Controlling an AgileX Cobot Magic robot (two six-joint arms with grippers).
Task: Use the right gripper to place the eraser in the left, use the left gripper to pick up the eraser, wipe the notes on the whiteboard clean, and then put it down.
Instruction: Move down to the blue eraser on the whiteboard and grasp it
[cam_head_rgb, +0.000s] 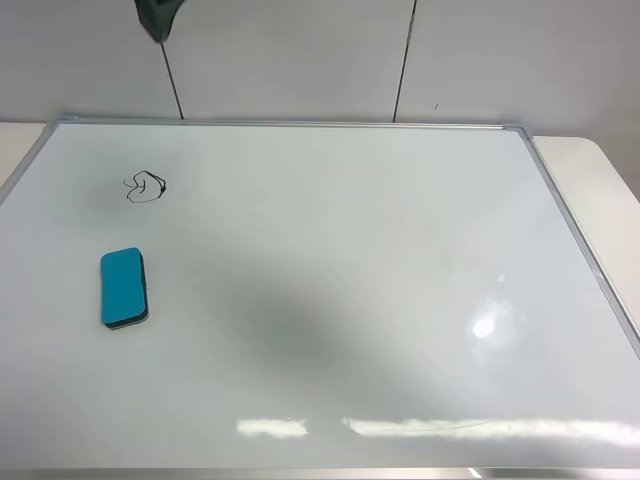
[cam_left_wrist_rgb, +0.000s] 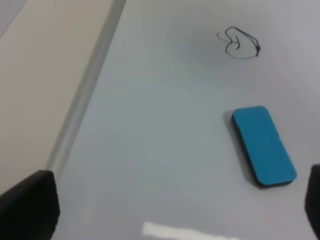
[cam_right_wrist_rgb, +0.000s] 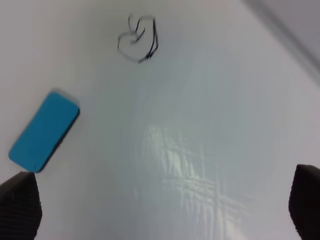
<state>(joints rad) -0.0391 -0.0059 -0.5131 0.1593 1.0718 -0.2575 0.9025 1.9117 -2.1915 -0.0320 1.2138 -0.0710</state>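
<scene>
Pale grey wall panels (cam_head_rgb: 300, 60) are standing behind a cream-coloured desk (cam_head_rgb: 610, 190), and nearly all of that desk is being covered by one large, glossy white whiteboard with a thin metal frame (cam_head_rgb: 330, 330), lying flat and reflecting the ceiling lights. A dark shape (cam_head_rgb: 158, 18) is hanging in at the top edge of the high view; what it is cannot be told.

Two end effectors are showing, each only in its own wrist view. The left end effector (cam_left_wrist_rgb: 170, 205) is hovering above the board with its dark fingertips spread wide and gripping nothing. The right end effector (cam_right_wrist_rgb: 162, 202) is likewise gaping wide and carrying nothing.

One rectangular eraser with a teal top and a dark felt base (cam_head_rgb: 124, 288) is lying flat on the left part of the whiteboard, felt side down, within the left arm's side. It is probably going to handle as a light, fairly stiff block with a soft pad underneath. Pinching it across the two long sides, above the felt, looks the safest hold, since the slick board may be letting it slide.

One small black marker scribble (cam_head_rgb: 145, 187) is sitting near the eraser, further toward the wall, apart from it.
</scene>
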